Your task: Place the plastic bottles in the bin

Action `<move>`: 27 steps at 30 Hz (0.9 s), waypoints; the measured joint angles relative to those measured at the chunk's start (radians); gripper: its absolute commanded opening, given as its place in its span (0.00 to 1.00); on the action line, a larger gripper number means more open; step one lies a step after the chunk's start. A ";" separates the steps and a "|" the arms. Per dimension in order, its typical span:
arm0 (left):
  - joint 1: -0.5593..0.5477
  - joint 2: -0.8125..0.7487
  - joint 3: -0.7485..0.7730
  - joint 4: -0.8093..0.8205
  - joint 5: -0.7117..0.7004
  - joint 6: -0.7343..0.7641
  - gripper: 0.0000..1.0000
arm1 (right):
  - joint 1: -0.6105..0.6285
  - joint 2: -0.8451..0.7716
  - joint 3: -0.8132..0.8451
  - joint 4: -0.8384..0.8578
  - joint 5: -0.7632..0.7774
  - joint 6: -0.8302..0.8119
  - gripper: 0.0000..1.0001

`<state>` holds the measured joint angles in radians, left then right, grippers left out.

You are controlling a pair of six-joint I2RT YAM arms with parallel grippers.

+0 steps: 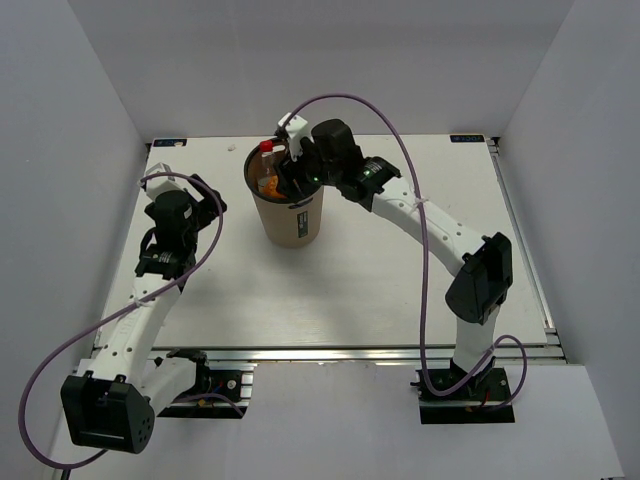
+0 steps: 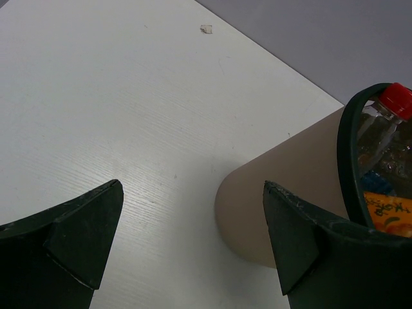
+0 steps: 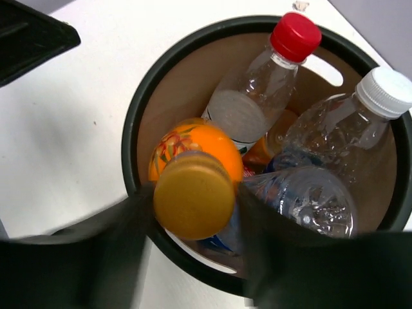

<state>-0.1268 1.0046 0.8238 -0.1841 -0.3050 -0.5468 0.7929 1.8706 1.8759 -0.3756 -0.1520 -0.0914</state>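
The tan bin [image 1: 292, 226] stands at the table's back middle. My right gripper [image 1: 289, 172] hangs over its mouth, opening around the gold cap of an orange bottle [image 3: 201, 147] upright just inside the rim [image 3: 137, 109]; the fingers look blurred. Inside lie a red-capped clear bottle [image 3: 257, 96], a white-capped clear bottle [image 3: 344, 132], another clear bottle with a blue label [image 3: 302, 199], and part of a second orange bottle [image 3: 271, 143]. My left gripper [image 1: 205, 200] is open and empty, left of the bin, whose wall [image 2: 290, 187] shows between its fingers.
The left wrist view shows the red cap [image 2: 396, 100] poking above the bin's rim. A small white scrap [image 2: 206, 29] lies on the table far left at the back. White walls enclose the table on three sides.
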 measured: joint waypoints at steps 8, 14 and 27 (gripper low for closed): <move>0.000 0.014 0.000 -0.004 0.002 0.000 0.98 | 0.007 0.018 0.026 -0.019 0.041 -0.019 0.89; 0.000 0.023 0.000 -0.004 0.001 0.000 0.98 | 0.003 -0.022 0.026 0.001 0.071 -0.019 0.89; 0.010 0.044 0.000 -0.011 -0.053 0.000 0.98 | -0.455 -0.615 -0.793 0.400 0.167 0.264 0.89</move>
<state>-0.1165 1.0489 0.8238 -0.1947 -0.3584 -0.5472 0.3382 1.2556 1.0824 0.0242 0.0154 0.1730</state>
